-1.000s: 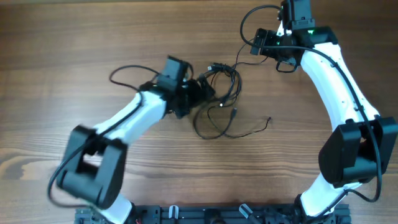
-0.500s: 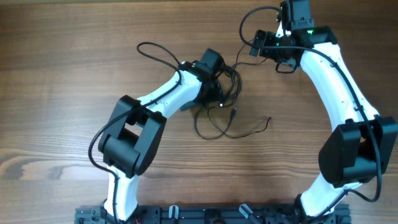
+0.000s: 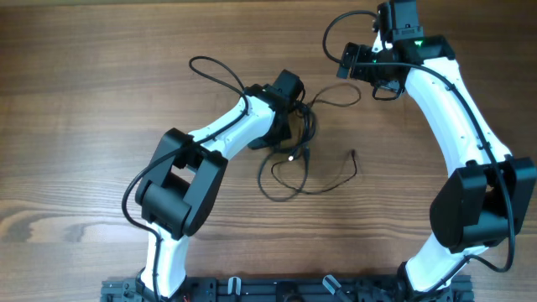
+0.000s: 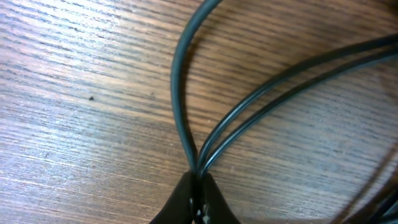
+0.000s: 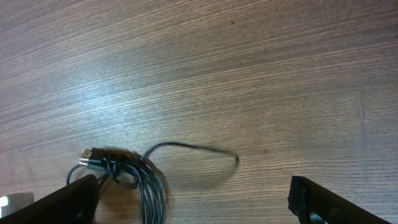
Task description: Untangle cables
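Observation:
The cables (image 3: 304, 138) are thin black cords lying as a loose knot at mid-table, with loops trailing toward me and one thin end (image 3: 352, 153) out to the right. My left gripper (image 3: 294, 124) is down on the knot's left side. In the left wrist view its jaws (image 4: 199, 182) are shut on three strands (image 4: 176, 87) that fan out over the wood. My right gripper (image 3: 362, 71) hovers open at the far right, apart from the bundle. Its wrist view shows the bundle (image 5: 146, 186) with a metal plug (image 5: 92, 159) near the left finger (image 5: 74, 199).
The left arm's own thicker black cable (image 3: 211, 71) loops over the table at the far left of the knot. The right arm's cable (image 3: 340, 25) arcs near the far edge. A rail (image 3: 277, 289) with fixtures runs along the near edge.
The left arm swung right onto the knot and its jaws closed on strands. The bundle shifted slightly left and the thin loose end drew in. The right arm stayed put.

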Controlling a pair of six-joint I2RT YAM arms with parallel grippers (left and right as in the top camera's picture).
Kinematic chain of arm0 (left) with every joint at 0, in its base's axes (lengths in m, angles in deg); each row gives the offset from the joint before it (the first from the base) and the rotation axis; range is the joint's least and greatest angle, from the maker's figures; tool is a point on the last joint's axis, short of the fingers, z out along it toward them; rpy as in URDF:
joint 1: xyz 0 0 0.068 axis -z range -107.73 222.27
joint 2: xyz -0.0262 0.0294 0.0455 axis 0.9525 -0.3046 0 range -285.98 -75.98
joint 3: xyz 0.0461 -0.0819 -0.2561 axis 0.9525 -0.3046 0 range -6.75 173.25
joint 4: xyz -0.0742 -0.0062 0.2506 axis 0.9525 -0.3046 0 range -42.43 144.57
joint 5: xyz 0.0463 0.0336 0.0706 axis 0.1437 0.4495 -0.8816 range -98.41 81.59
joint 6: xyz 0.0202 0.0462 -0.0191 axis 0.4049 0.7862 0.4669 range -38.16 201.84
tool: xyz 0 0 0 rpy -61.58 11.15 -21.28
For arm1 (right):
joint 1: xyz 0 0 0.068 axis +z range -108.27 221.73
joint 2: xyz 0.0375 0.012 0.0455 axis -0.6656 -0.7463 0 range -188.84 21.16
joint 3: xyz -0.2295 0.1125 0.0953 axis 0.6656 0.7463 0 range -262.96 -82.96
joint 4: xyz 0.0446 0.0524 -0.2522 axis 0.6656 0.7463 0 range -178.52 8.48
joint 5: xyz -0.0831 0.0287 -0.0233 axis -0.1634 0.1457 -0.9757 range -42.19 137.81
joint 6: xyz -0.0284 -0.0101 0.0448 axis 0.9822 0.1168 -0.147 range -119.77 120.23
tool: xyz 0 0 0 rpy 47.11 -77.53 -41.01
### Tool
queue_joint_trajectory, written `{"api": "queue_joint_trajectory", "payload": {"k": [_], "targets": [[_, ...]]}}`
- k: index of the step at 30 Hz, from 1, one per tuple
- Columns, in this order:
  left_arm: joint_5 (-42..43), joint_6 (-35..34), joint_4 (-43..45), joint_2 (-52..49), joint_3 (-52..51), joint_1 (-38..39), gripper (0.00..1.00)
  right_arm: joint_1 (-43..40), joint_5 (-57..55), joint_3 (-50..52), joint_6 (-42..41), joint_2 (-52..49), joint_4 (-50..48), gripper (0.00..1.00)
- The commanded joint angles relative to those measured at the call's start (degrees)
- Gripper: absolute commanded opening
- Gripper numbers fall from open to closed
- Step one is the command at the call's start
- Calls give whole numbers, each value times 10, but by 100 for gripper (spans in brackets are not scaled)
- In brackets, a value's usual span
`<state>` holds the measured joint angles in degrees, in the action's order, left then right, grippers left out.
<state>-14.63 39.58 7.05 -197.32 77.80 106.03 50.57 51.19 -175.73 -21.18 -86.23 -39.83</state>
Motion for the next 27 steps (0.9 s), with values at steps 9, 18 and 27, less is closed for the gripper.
{"api": "queue_joint_trajectory", "payload": {"k": [9,18,27], "targets": [[220,-3,-23,245,-36,-166,4,-77,329,109,113,-7,-13,100],[511,-35,227,292,-36,-242,4,-100,625,377,-26,-7,-377,100],[466,-59,299,422,-36,-243,4,-67,446,382,-77,136,-398,100]]}}
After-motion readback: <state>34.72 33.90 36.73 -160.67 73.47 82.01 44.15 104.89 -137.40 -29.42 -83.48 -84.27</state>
